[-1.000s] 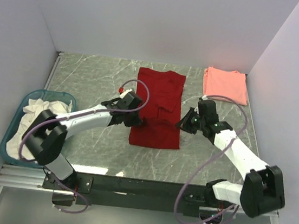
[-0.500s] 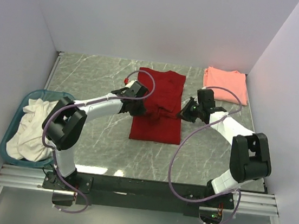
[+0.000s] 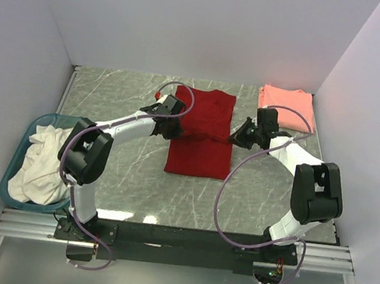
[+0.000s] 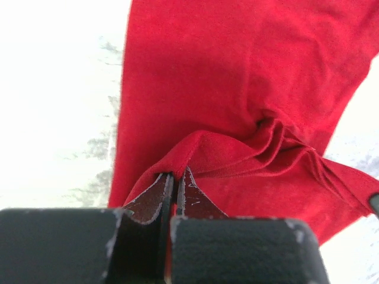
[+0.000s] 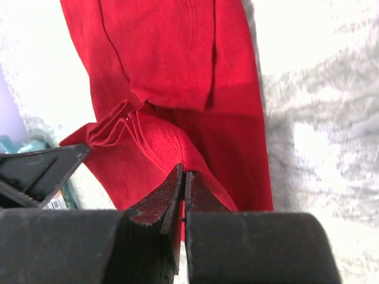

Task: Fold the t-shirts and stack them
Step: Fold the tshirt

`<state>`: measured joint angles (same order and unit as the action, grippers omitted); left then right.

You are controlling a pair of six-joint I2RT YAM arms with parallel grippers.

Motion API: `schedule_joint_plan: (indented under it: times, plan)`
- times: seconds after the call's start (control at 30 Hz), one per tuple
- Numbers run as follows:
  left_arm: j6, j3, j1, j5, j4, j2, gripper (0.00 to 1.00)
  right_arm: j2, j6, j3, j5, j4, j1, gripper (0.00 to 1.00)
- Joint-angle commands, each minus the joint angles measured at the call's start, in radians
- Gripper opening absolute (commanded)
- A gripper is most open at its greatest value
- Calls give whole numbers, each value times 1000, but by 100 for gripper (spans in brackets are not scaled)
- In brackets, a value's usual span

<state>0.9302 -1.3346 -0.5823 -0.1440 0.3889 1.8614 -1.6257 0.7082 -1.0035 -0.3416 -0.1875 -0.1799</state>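
One red t-shirt [image 3: 200,158], shorter; one pink [image 3: 288,105]

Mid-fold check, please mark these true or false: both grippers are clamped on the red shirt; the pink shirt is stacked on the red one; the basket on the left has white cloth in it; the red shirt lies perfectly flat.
1. Both grippers are clamped on the red shirt. True: the left gripper and the right gripper each pinch an edge of the red shirt.
2. The pink shirt is stacked on the red one. False: the pink shirt lies apart, at the far right corner of the table.
3. The basket holds white cloth. True: white cloth fills the basket.
4. The red shirt lies perfectly flat. False: it is gathered into pleats between the grippers.
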Motion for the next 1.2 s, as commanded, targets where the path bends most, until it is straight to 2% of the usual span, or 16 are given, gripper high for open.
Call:
schedule_joint_plan:
  times: [0.0,0.27,0.9,0.93,0.97,1.0,1.03,1.07,1.17]
  plan:
    - [-16,-35,16,15,-1,15,1,-29,0,-47,-11,60,14,0]
    - [-24,-67,45,29,-4,45,1,-106,13,-92,-47,80,28,0]
    - [-57,-124,94,84,-21,107,1,-171,22,-139,-105,95,74,0]
    - [-63,-127,98,89,-24,107,1,-180,20,-144,-115,97,76,3]
    - [-70,-126,102,96,-37,102,3,-181,20,-142,-120,97,80,7]
    - [-86,-123,110,115,-48,94,10,-178,19,-141,-120,95,82,16]
    - [-94,-123,116,119,-53,79,23,-172,11,-139,-116,95,83,22]
    - [-102,-124,125,121,-56,70,28,-166,2,-141,-109,91,83,34]
    - [-132,-118,133,135,-64,22,45,-134,-32,-159,-62,45,82,46]
